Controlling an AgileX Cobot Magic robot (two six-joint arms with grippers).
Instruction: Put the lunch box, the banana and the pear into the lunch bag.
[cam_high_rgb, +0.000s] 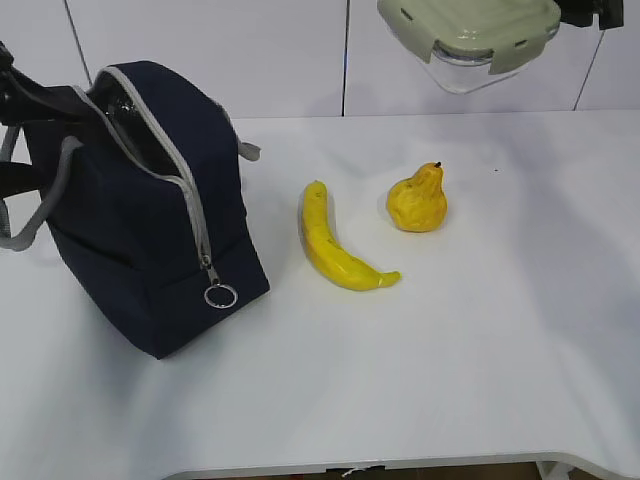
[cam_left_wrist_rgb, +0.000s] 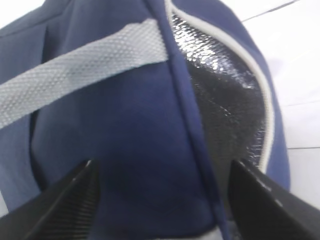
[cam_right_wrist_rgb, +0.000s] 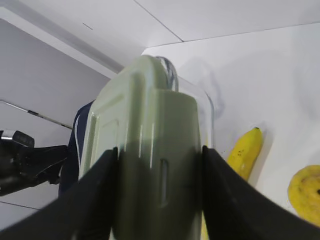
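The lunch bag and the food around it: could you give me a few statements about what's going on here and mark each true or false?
1. The lunch box is held up in the air by the right end effector. True.
2. The banana is already inside the lunch bag. False: it lies on the table, to the right of the bag.
3. The bag's zipper is undone and silver lining shows inside. True.
4. The pear rests on top of the banana. False: it sits on the table beside it, apart.
5. The left end effector is holding the pear. False: its fingers straddle the bag's fabric at the opening.
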